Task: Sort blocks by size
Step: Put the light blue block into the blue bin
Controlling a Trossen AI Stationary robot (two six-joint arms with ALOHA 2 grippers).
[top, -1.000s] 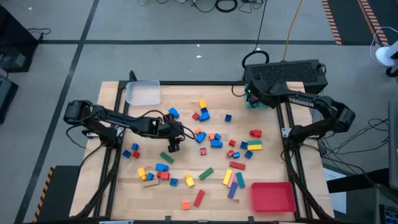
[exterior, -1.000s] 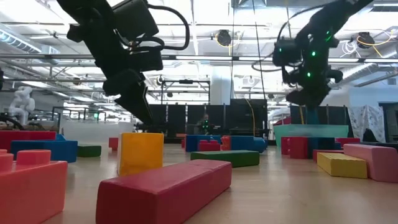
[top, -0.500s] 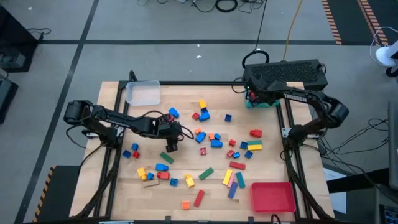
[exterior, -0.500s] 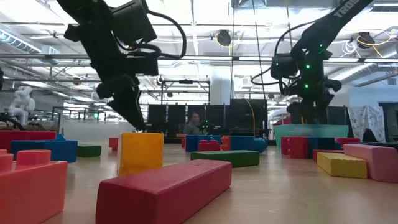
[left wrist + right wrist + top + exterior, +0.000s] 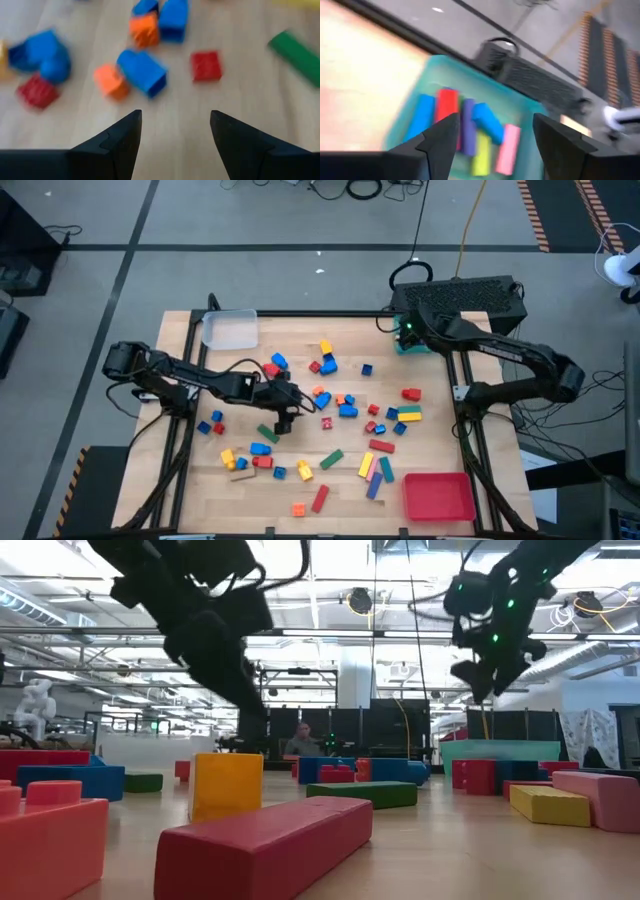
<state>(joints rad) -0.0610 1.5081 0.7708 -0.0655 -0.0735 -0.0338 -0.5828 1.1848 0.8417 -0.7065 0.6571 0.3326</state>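
Blocks point(image 5: 346, 411), small plastic bricks, lie under the wide, empty left gripper point(image 5: 175, 132). Only the right gripper's point(image 5: 495, 135) wrist view, claw wide and empty, shows long bars inside the teal plastic tray point(image 5: 530, 107).

**Crowded middle, open edges**

Loose blocks point(image 5: 322, 402) litter the centre of the table point(image 5: 180, 330), leaving only narrow lanes between them. The left gripper point(image 5: 283, 416) hangs over that clutter with bare wood between its open fingers. Wider bare wood lies between the clear tray point(image 5: 230, 329) and the teal tray point(image 5: 420, 340). The red tray point(image 5: 438, 496) fills the near right corner.
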